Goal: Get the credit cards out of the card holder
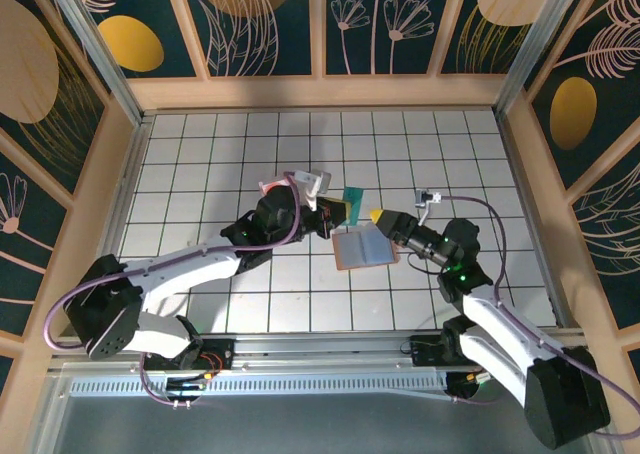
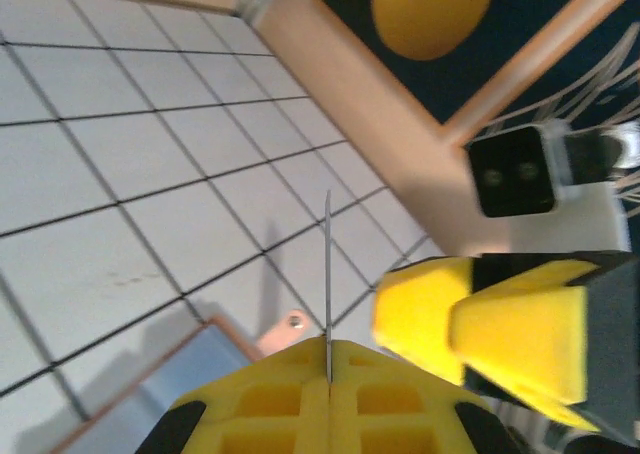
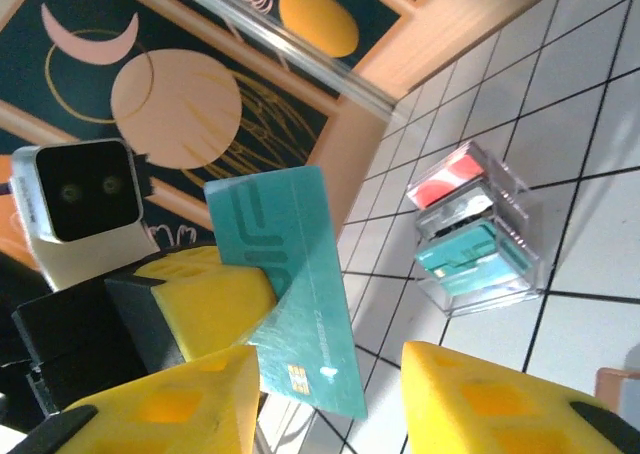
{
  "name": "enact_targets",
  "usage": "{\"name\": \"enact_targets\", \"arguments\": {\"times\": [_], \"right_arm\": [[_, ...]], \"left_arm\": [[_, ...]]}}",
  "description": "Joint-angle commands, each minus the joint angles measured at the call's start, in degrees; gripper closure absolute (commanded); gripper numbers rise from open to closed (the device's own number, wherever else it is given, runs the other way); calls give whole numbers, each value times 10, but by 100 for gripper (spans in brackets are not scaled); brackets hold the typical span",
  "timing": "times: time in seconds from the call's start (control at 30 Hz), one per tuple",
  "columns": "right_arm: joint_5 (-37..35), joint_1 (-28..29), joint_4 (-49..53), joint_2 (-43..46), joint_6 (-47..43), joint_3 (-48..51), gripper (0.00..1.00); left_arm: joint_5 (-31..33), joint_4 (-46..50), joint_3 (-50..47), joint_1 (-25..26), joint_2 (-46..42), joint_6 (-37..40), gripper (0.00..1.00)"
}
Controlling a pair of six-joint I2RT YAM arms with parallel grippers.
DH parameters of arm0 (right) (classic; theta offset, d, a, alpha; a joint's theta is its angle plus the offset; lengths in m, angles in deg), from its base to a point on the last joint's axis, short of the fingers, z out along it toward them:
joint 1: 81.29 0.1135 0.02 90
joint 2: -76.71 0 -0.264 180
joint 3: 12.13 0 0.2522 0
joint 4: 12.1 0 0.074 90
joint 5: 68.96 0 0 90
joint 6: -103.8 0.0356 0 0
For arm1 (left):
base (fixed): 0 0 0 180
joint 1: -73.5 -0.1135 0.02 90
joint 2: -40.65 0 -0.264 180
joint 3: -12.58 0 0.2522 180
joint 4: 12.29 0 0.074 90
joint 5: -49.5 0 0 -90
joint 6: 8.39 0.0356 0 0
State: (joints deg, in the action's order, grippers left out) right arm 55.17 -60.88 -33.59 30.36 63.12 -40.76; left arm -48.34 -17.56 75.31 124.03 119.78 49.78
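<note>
One teal credit card, pinched in the clenched left gripper, beside the right gripper, whose jaws stand parted, not gripping it. Card holder lies flat on the tiled table beneath both.

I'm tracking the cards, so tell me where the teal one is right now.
The teal card is mid-table, pinched in the shut left gripper. It sits just beyond the card holder and immediately left of the open right gripper.
</note>
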Motion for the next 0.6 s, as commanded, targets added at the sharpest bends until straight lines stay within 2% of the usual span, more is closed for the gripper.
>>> {"name": "enact_targets", "arguments": {"times": [0.0,0.13,0.23,0.33,0.43,0.57], "right_arm": [[-66,3,138,41,-72,-35,51],[-112,3,219,79,-100,-49,46],[-135,3,256,100,-111,-57,44],[-158,3,295,108,-123,-70,40],[-169,3,317,112,-131,-79,37],[-180,3,331,118,-141,-92,30]], "left_arm": [[75,123,38,-7,-33,132,100],[110,224,64,-26,-37,257,100],[151,281,85,-54,-31,321,100],[136,296,82,-81,-38,386,100],[133,312,81,-87,-38,456,100],[159,335,81,-95,-21,530,100]]}}
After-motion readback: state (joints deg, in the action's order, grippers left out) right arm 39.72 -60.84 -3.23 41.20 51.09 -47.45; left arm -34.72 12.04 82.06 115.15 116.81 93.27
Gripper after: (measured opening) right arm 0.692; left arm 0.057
